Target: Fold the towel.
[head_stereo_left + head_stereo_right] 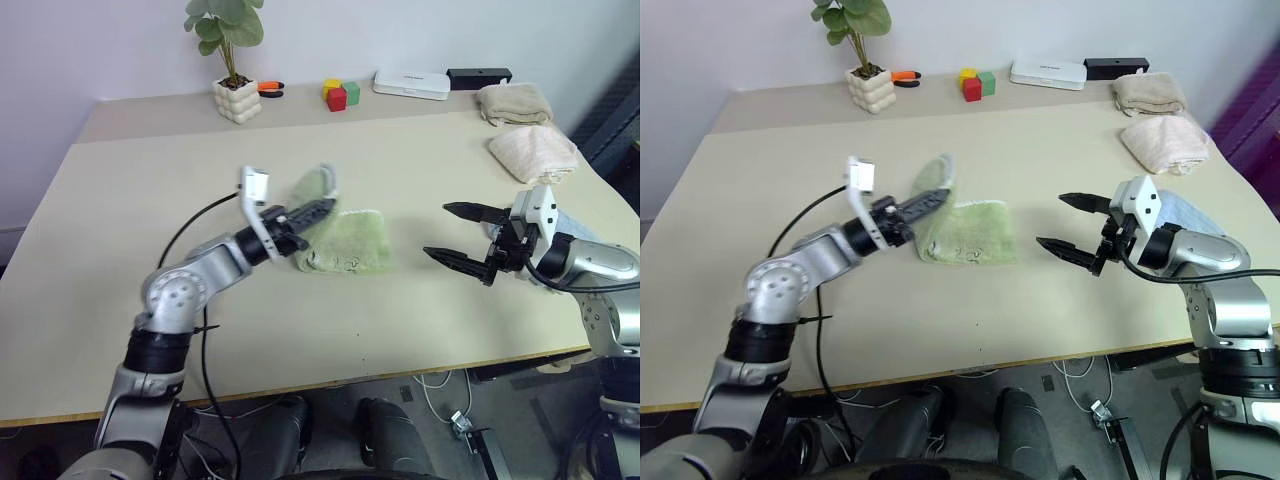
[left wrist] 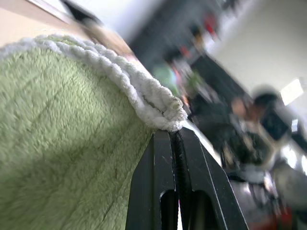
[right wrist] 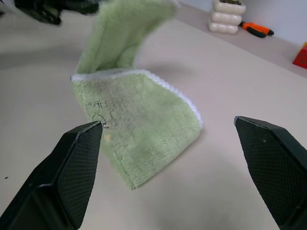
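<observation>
Landmark: towel point(image 1: 345, 245), mid-desk point(image 1: 120, 200). One part lies flat on the desk; its left part is raised off it. Left tool point(image 1: 318, 209) is at the towel's raised left edge; right tool point(image 1: 462, 236) is to the towel's right, apart from it. Behind the towel, along the desk's far edge: plant pot point(image 1: 237, 99) behind-left, blocks point(image 1: 341, 94) straight behind, two folded towels point(image 1: 525, 125) behind-right.

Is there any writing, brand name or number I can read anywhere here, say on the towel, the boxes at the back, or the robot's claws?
No text can be read in these pictures.
towel: faint marks on the cloth, not legible as letters.
white box: no print can be made out.
black box: no print can be made out.
left claw, right claw: no markings seen.
</observation>
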Robot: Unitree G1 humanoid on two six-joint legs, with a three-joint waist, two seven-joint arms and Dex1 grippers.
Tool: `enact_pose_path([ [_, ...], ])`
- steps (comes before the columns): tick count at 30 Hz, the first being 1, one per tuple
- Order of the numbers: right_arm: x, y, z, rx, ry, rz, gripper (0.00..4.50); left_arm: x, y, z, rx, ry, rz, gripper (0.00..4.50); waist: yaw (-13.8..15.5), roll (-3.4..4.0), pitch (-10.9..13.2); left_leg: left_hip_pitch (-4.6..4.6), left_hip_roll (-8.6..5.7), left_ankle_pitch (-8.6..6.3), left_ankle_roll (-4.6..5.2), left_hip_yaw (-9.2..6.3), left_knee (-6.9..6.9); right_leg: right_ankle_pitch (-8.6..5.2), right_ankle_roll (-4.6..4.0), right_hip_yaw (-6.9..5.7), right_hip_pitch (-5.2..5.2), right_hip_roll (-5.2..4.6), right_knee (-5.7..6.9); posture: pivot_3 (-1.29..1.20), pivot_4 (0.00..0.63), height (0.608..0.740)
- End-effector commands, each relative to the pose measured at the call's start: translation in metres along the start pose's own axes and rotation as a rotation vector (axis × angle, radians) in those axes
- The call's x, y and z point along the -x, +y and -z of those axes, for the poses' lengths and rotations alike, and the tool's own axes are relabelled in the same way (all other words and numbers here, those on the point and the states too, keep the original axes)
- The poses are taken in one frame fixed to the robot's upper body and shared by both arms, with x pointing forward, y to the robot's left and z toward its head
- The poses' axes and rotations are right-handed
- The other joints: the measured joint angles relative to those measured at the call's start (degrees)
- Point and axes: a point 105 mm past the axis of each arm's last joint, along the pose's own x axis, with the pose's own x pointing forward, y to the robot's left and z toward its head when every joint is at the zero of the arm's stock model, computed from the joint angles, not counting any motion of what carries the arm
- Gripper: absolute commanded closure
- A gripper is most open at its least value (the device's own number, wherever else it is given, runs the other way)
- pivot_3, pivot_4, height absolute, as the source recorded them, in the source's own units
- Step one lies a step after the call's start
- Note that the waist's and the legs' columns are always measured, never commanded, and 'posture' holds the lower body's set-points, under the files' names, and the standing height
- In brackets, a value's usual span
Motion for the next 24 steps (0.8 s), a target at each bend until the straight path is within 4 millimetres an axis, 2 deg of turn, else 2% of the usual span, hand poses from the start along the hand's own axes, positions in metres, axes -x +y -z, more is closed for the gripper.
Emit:
enact_pose_path([
  [1, 0.004, -0.002, -0.019, 0.057, -0.046, 0.041, 0.00, -0.017, -0.005, 0.006, -0.080, 0.059, 0.081, 4.46, 0.02, 0.00, 0.01, 0.00, 0.00, 0.00, 0.00, 0.00, -0.01, 0.02, 0.03, 0.00, -0.02, 0.00, 0.00, 0.00, 0.150, 0.740],
  [4, 0.014, -0.007, -0.020, 0.084, -0.033, 0.105, 0.00, -0.040, -0.016, 0.020, -0.092, 0.138, 0.177, 4.46, 0.28, -0.02, 0.02, -0.03, 0.00, 0.00, 0.00, -0.04, -0.02, 0.06, 0.10, -0.05, -0.03, 0.00, 0.01, 0.00, 0.150, 0.740],
  [5, 0.017, -0.007, -0.020, 0.083, -0.029, 0.114, 0.00, -0.046, -0.014, 0.023, -0.088, 0.150, 0.171, 4.46, 0.41, -0.03, 0.02, -0.06, 0.00, -0.01, 0.00, -0.05, 0.03, 0.05, 0.10, -0.05, -0.02, 0.00, 0.01, 0.00, 0.150, 0.740],
  [10, 0.023, -0.002, -0.020, 0.078, -0.025, 0.143, 0.00, -0.066, -0.013, 0.038, -0.123, 0.186, 0.212, 4.46, -0.09, -0.06, 0.04, -0.09, -0.02, -0.04, 0.06, -0.03, 0.12, 0.07, 0.13, -0.05, 0.04, -0.02, -0.11, 0.00, 0.150, 0.740],
  [14, 0.022, -0.002, -0.022, 0.090, -0.030, 0.166, 0.00, -0.073, -0.004, 0.066, -0.183, 0.292, 0.200, 4.46, 0.11, -0.05, 0.04, -0.07, 0.00, -0.02, 0.04, -0.05, 0.10, 0.07, 0.14, -0.08, 0.03, -0.01, -0.07, 0.00, 0.150, 0.740],
  [17, 0.022, -0.004, -0.025, 0.098, -0.032, 0.177, 0.00, -0.067, -0.007, 0.081, -0.181, 0.340, 0.263, 3.62, 0.05, -0.08, 0.05, -0.09, -0.01, -0.03, 0.05, -0.04, 0.11, 0.07, 0.14, -0.06, 0.03, -0.01, -0.08, 0.00, 0.150, 0.740],
  [19, 0.021, -0.004, -0.026, 0.101, -0.032, 0.178, 0.00, -0.066, -0.004, 0.083, -0.162, 0.339, 0.249, 2.70, 0.10, -0.07, 0.05, -0.08, 0.00, -0.03, 0.05, -0.05, 0.11, 0.08, 0.15, -0.07, 0.03, -0.01, -0.08, 0.00, 0.150, 0.740],
  [21, 0.018, -0.005, -0.025, 0.102, -0.033, 0.176, 0.00, -0.066, -0.002, 0.081, -0.174, 0.328, 0.243, 1.59, 0.08, -0.07, 0.05, -0.08, 0.00, -0.03, 0.05, -0.07, 0.12, 0.08, 0.16, -0.08, 0.03, -0.01, -0.07, 0.00, 0.150, 0.740],
  [24, 0.014, -0.007, -0.026, 0.104, -0.037, 0.171, 0.00, -0.062, -0.008, 0.074, -0.171, 0.303, 0.277, 0.06, 0.05, -0.07, 0.05, -0.09, 0.00, -0.03, 0.06, -0.06, 0.12, 0.10, 0.21, -0.08, 0.03, -0.01, -0.07, 0.00, 0.150, 0.740],
])
